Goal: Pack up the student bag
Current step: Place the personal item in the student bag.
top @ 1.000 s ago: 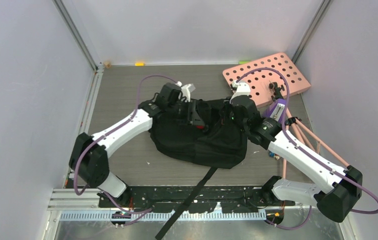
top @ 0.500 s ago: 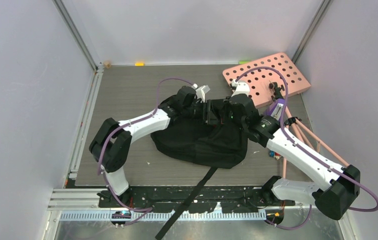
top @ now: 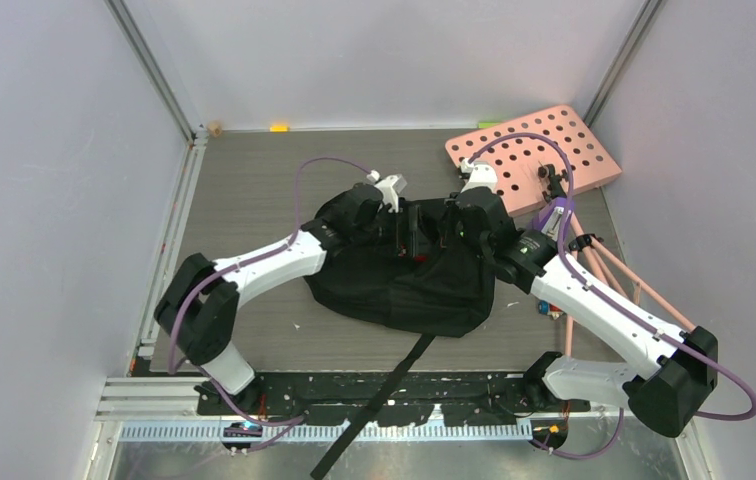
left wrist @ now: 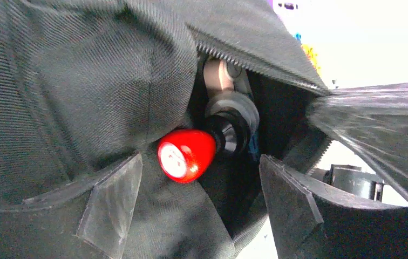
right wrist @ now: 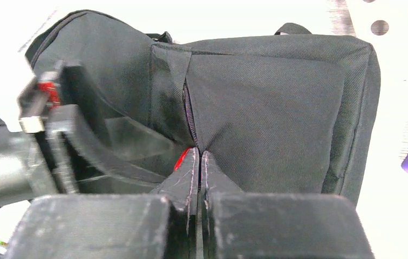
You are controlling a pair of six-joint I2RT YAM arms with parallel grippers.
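The student bag (top: 394, 285) is a black fabric backpack lying mid-table. My right gripper (top: 451, 228) is shut on the bag's zipper edge (right wrist: 198, 162) and holds the opening up; the bag's black panel (right wrist: 266, 108) fills the right wrist view. My left gripper (top: 416, 232) is open at the mouth of the bag, its fingers (left wrist: 110, 205) spread to either side. A red-capped object (left wrist: 185, 154) with a black collar and a grey and beige body pokes out of the opening between the fingers, held by neither. A red sliver of it (right wrist: 182, 158) shows beside the right fingers.
A pink board with round holes (top: 539, 155) lies at the back right. A purple item (top: 554, 218) and pink rods (top: 614, 275) sit just right of the right arm. A long black strap (top: 384, 390) trails off the table's near edge.
My left gripper has moved slightly right at the bag's opening, beside the right gripper. The right gripper has stayed shut on the bag edge.
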